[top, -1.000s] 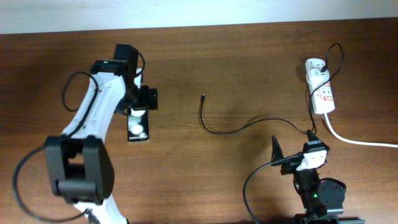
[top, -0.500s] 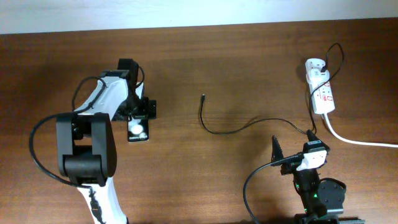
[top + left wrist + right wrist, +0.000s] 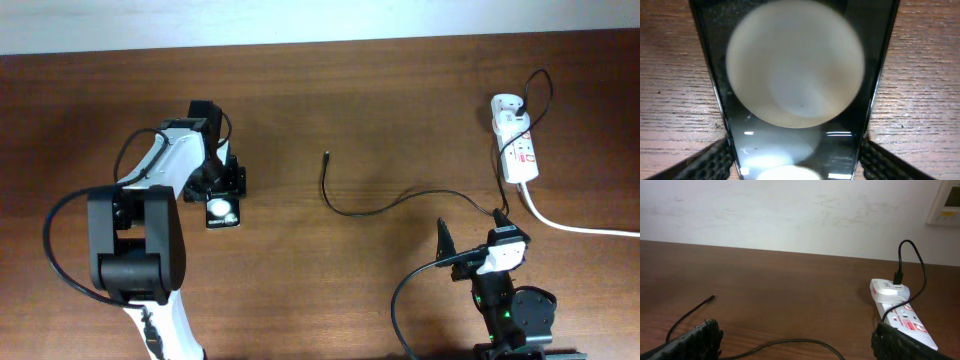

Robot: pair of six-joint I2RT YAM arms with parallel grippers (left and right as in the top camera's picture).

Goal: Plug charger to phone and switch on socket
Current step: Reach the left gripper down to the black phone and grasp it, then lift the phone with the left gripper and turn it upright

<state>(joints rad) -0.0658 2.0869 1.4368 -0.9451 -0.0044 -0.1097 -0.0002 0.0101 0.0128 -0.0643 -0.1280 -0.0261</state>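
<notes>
The phone (image 3: 223,212) lies flat on the table and fills the left wrist view (image 3: 795,75), its glossy screen showing round white shapes. My left gripper (image 3: 222,186) is down over it, and in the left wrist view (image 3: 797,162) its two fingers press against the phone's long edges. The charger, a thin black cable (image 3: 352,210), lies curved mid-table with its plug tip (image 3: 327,155) free; the tip also shows in the right wrist view (image 3: 712,297). The white socket strip (image 3: 520,150) lies at the far right, seen also in the right wrist view (image 3: 905,322). My right gripper (image 3: 472,236) is open and empty over the cable (image 3: 790,342).
A white adapter (image 3: 506,104) sits in the far end of the socket with the black cable looping out of it. A thick white cord (image 3: 580,228) runs from the socket off the right edge. A pale wall (image 3: 790,210) stands behind the table.
My left arm has drawn in and lowered its gripper onto the phone, covering more of it. The right arm, cable and socket have not moved.
</notes>
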